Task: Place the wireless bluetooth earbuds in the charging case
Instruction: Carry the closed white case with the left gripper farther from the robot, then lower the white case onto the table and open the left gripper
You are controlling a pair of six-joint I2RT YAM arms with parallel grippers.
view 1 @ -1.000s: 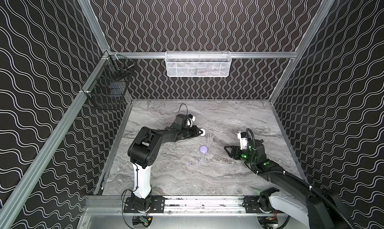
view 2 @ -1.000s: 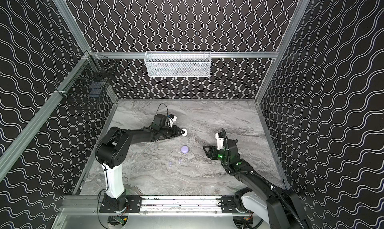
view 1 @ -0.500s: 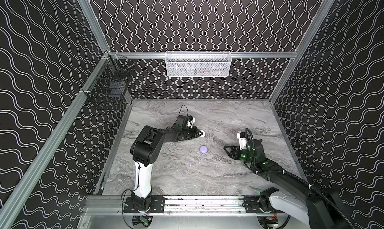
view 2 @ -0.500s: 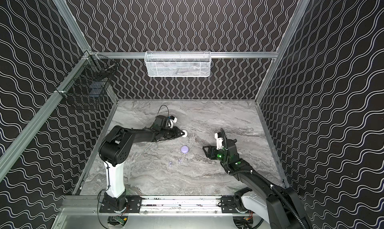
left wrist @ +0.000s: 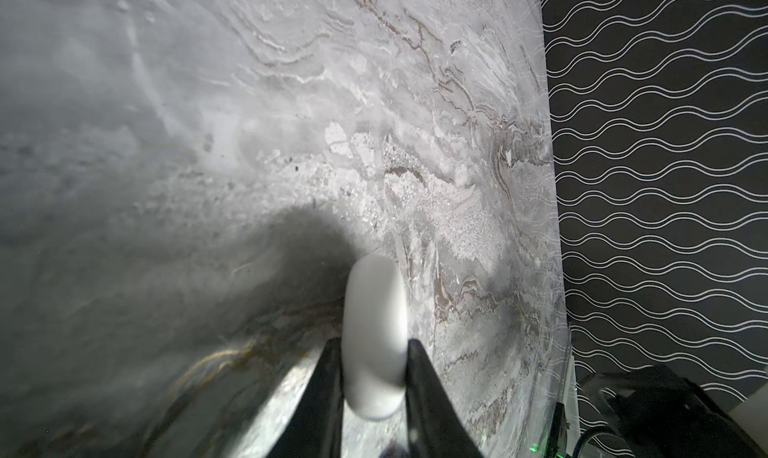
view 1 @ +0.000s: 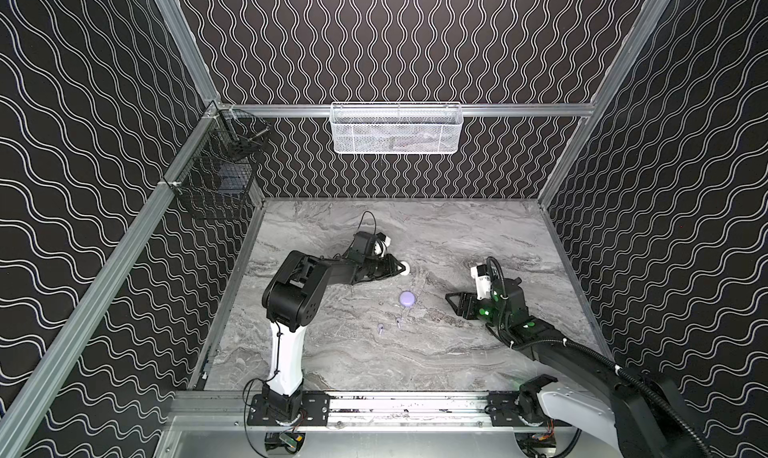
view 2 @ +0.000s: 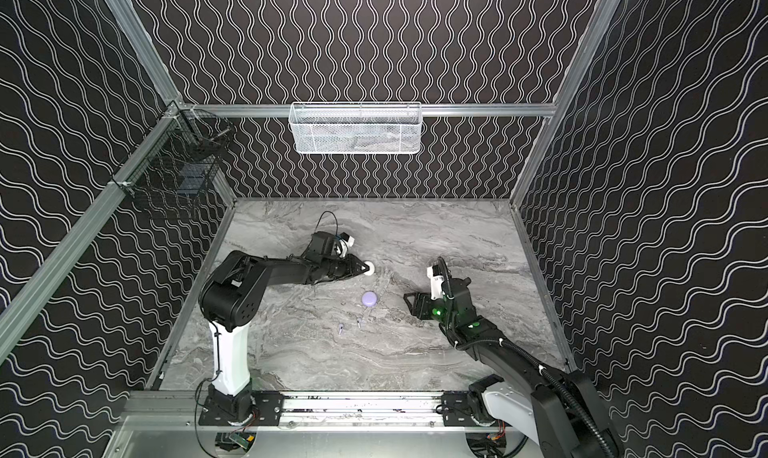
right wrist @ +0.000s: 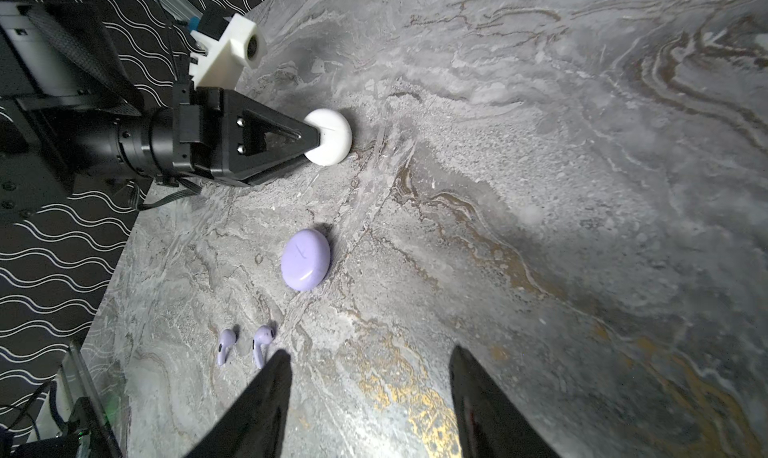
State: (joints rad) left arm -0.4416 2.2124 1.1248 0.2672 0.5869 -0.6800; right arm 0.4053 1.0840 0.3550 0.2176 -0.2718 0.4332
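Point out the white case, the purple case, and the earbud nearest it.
white case [right wrist: 334,135]: right wrist view, top shell.
purple case [right wrist: 305,258]: right wrist view, lid centre.
nearest earbud [right wrist: 264,336]: right wrist view, round head.

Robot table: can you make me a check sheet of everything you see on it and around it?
Surface: grey marble table.
Job's things: white case at the left gripper's tip; lavender case closed, lying on its own; two lavender earbuds loose near it, outside any case; white earbuds not seen.
Clutter: nothing seen.
Grippers: left gripper shut on the white case; right gripper open, empty.
Cables: black cable loops over the left wrist; black hose on the right arm.
Surroundings: white mesh basket on the back rail; black wire basket on the left wall; wavy-patterned walls.
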